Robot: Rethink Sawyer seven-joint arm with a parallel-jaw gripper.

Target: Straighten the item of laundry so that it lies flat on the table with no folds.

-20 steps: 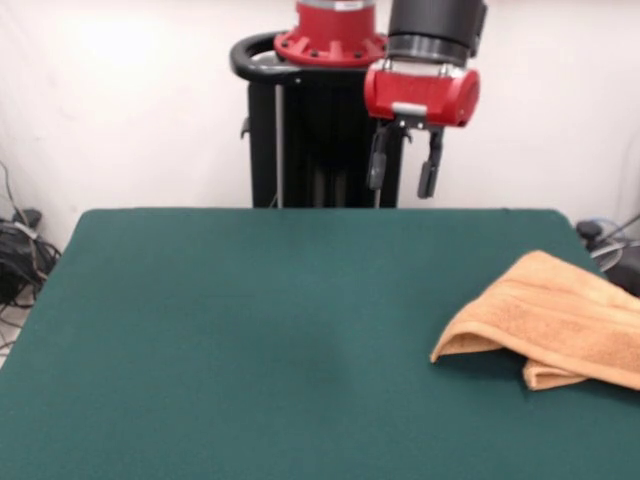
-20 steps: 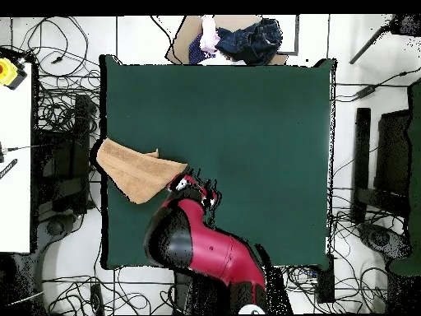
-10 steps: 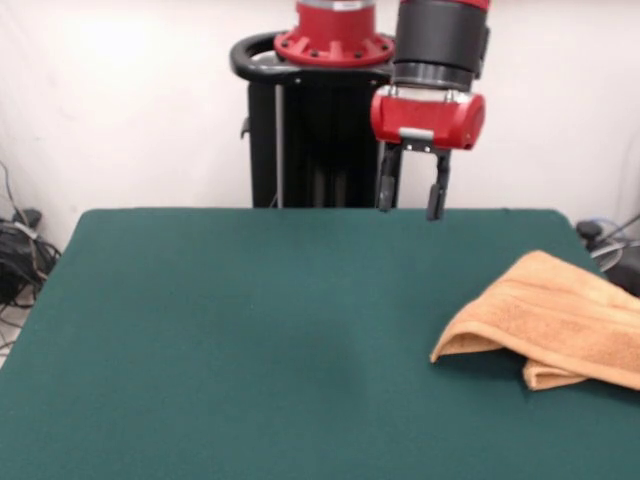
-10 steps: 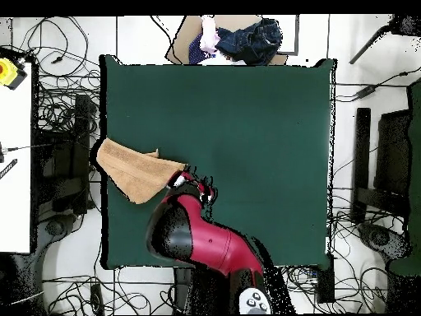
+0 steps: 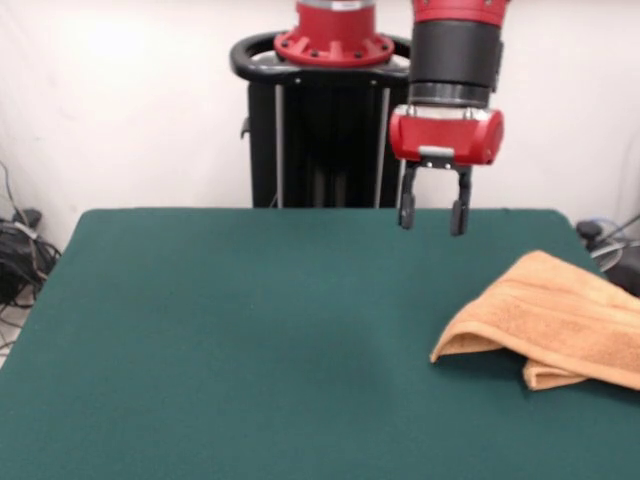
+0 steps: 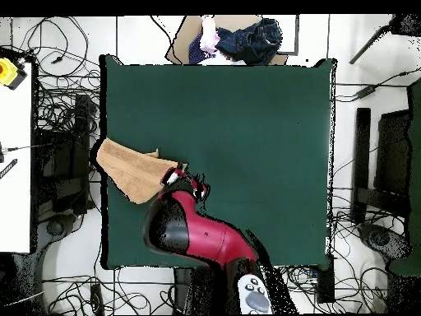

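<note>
Towel [image 5: 560, 315] lies folded at table [image 5: 250, 340] edge; no label shows.

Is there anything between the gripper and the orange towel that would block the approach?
Nothing visible. The open gripper hangs above bare dark green felt table, and the folded light orange terry-cloth towel lies unobstructed at the table's edge.

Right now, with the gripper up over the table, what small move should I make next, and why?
Probably bring the gripper down and sideways onto the near folded edge of the towel. Its fingers are open and empty, above the table, short of the towel. The towel lies doubled over at the table's side edge, partly hanging off, so a grip on the top layer looks like the way to start unfolding.
</note>
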